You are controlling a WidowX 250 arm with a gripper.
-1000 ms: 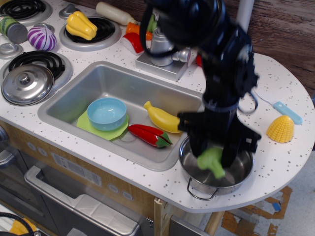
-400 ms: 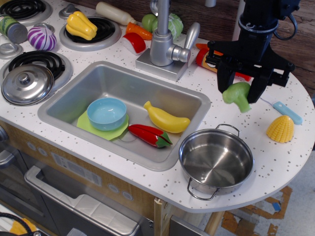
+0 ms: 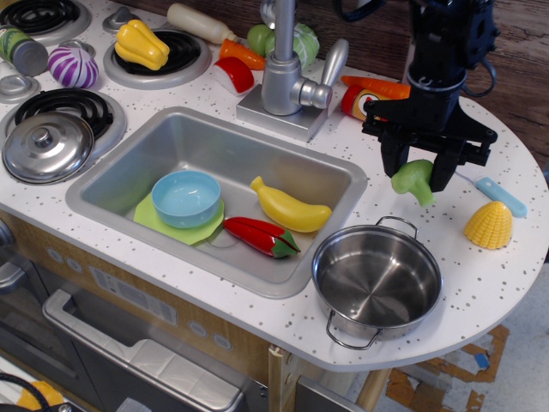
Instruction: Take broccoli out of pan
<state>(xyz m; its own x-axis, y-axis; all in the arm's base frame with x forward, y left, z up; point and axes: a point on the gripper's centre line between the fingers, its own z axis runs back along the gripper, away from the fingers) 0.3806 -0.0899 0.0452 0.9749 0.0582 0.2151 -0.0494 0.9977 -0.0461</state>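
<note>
The light-green broccoli (image 3: 413, 180) hangs between the black fingers of my gripper (image 3: 417, 176), stalk pointing down to the right, just above the white speckled counter beyond the pan. The gripper is shut on it. The shiny steel pan (image 3: 377, 280) with two wire loop handles stands empty at the counter's front edge, right of the sink, clearly nearer the camera than the gripper.
The sink (image 3: 129, 167) holds a blue bowl (image 3: 186, 197) on a green plate, a yellow banana (image 3: 288, 207) and a red pepper (image 3: 260, 236). A yellow corn (image 3: 490, 225) and a blue-handled knife (image 3: 501, 196) lie right of the gripper. Faucet (image 3: 287, 73), carrot (image 3: 377, 87) and steel lid (image 3: 47, 146) stand further off.
The gripper lifted the broccoli out of the pan and carried it back over the counter. Since the last frame it has sunk slightly lower and shifted a little right.
</note>
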